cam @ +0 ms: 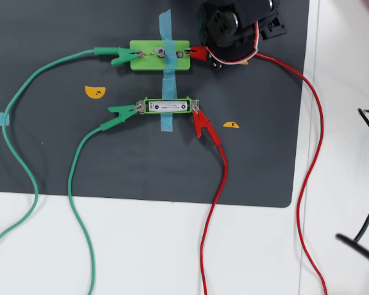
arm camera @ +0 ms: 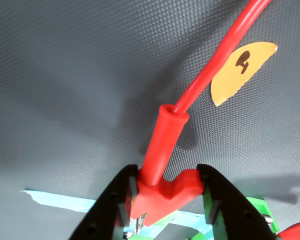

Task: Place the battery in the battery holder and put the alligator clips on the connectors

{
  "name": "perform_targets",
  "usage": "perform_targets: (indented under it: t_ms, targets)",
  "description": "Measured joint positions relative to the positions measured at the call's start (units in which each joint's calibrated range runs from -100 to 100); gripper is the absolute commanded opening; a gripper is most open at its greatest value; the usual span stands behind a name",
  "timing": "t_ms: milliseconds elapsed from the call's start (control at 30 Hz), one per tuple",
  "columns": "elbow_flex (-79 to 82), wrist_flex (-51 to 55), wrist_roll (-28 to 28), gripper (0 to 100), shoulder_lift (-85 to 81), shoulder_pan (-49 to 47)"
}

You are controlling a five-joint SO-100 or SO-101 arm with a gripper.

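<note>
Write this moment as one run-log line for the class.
gripper: shut on red alligator clip | at green block right connector | battery: in battery holder

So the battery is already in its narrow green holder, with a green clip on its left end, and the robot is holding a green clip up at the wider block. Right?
Not quite: the clip in the end effector is red, not green, as the wrist view shows. The rest holds in the overhead view: the battery sits in the battery holder, with a green clip on its left end.

An electronics lab or hobby bench is suggested: a dark mat [cam: 61, 153] is laid on a white tabletop [cam: 141, 246], green circuit blocks [cam: 146, 55] are taped down, and clip leads [cam: 212, 203] are strung across it.
</note>
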Motion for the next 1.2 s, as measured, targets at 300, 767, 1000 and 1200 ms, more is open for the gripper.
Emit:
perform_targets:
  t_ms: [300,767,1000,1200]
  targets:
    - [0.0,0.0,0.05,1,0.0,0.0]
    - [0.0,0.0,0.05,1,0.0,2.13]
    - [0.0,0.0,-0.52,1,0.0,2.13]
    - [0.0,0.0,-1.19,1,0.0,2.13]
